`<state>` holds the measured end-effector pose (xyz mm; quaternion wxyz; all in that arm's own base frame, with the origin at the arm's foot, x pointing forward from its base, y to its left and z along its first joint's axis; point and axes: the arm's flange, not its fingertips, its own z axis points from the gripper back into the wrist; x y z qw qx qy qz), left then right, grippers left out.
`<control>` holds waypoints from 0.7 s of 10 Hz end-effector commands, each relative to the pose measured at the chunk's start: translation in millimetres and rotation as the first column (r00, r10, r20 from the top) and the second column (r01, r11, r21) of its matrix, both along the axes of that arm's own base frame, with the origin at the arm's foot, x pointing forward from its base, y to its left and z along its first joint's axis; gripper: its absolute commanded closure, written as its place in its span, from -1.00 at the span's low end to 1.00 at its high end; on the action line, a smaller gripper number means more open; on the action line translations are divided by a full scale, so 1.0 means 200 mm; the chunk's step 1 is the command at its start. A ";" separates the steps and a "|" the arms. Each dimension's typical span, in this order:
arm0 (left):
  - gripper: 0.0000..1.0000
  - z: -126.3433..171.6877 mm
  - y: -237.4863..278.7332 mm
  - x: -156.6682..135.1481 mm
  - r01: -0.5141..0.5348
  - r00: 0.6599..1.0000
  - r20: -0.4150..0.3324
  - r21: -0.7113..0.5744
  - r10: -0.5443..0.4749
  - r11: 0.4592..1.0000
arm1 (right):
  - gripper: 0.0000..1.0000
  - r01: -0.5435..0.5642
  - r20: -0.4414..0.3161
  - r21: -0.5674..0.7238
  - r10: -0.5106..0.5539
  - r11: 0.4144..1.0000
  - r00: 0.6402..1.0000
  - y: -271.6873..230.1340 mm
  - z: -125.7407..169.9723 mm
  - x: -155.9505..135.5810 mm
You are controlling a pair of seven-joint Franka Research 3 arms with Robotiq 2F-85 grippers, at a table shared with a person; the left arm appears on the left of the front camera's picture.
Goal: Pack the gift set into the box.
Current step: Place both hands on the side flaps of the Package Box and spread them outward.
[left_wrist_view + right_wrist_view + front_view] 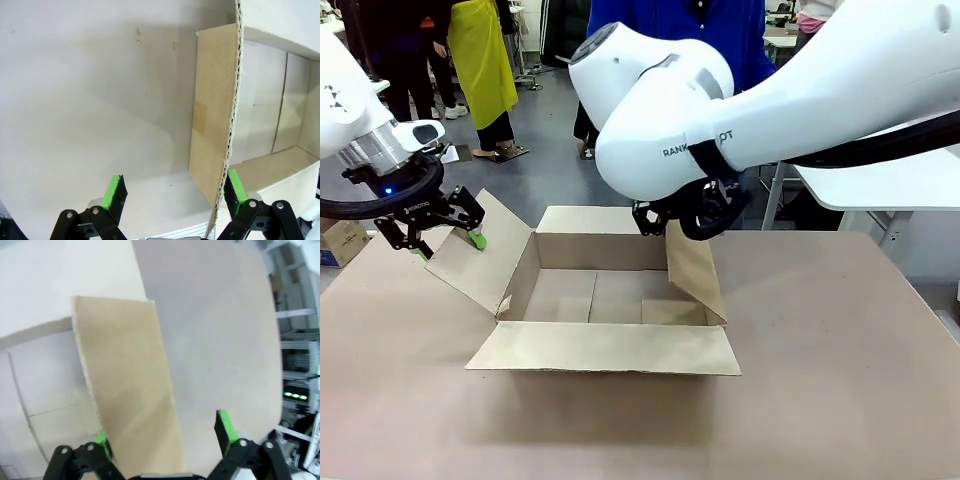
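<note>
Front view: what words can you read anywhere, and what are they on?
"RANK" and "OT": grey letters on the white right arm; a black strap hides the middle.
Small white lettering on the left pincer: "ROBOTIQ".
The box: no print on the sides that show.

Left arm [345, 95] enters from the left side, wrist [380, 150] angled down and inward. Left gripper [450, 243] is low, its jaws spread wide. In the wrist view the left gripper [175, 186] straddles a flap edge [231, 125], not clamped.

Right arm [800, 95] reaches across the middle, elbow high. Right gripper [672, 225] points down. Its jaws are wide apart in the wrist view [162, 432], either side of the other flap [130, 390]. One green pad [223, 422] stands clear of it.
</note>
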<state>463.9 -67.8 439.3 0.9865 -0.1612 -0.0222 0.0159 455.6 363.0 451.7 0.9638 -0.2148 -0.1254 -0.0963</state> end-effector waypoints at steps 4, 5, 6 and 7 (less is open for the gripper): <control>-1.00 0.01 0.00 -0.01 -0.009 1.000 0.003 0.015 0.009 1.000 | -1.00 0.043 0.016 0.196 -0.047 0.980 0.999 -0.61 0.09 -0.18; -1.00 0.01 0.00 -0.01 -0.009 1.000 0.003 0.015 0.009 1.000 | -1.00 0.041 0.017 0.273 -0.047 0.961 0.999 -0.74 0.04 -0.19; -1.00 0.01 0.00 -0.01 -0.009 1.000 0.003 0.015 0.009 1.000 | -1.00 0.061 0.020 0.323 -0.071 0.944 0.997 -0.85 -0.02 -0.22; -1.00 0.01 0.00 -0.01 -0.009 1.000 0.003 0.015 0.009 1.000 | -1.00 0.051 0.046 0.433 -0.079 0.900 0.996 -0.97 -0.09 -0.25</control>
